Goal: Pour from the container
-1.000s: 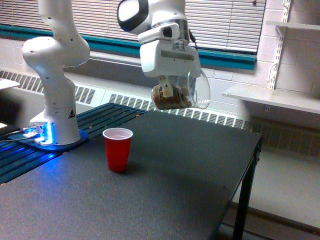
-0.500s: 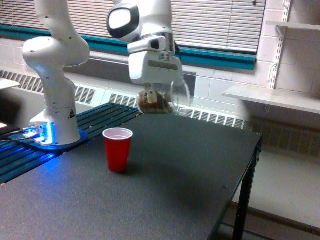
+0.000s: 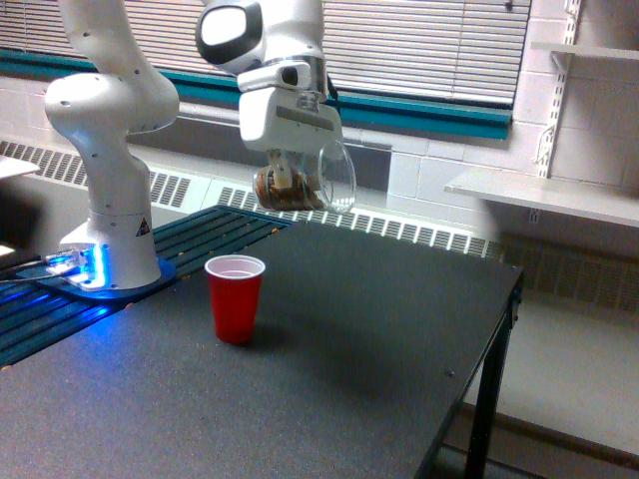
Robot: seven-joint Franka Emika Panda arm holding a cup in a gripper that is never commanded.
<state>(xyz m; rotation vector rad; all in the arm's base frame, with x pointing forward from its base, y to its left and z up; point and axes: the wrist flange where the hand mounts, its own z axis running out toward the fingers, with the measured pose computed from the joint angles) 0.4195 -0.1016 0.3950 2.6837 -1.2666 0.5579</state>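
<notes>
Overhead, the gripper [image 3: 287, 178] clamps the clear plastic container [image 3: 308, 181] of brown nut-like pieces, tipped sideways, rim toward the exterior view's right, above the upright, seemingly empty red cup [image 3: 236, 297] on the table [image 3: 329, 349].

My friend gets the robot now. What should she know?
Gripper: shut on the clear cup, holding it in the air, tipped onto its side with the opening toward the exterior view's right.
Clear cup: brown pieces sit inside it; none seen falling.
Red cup: upright on the black table, looks empty, below and slightly to the exterior view's left of the clear cup.
Done: clear cup lifted and carried near the red cup.
Left: line it up over the red cup, probably, and pour.
</notes>
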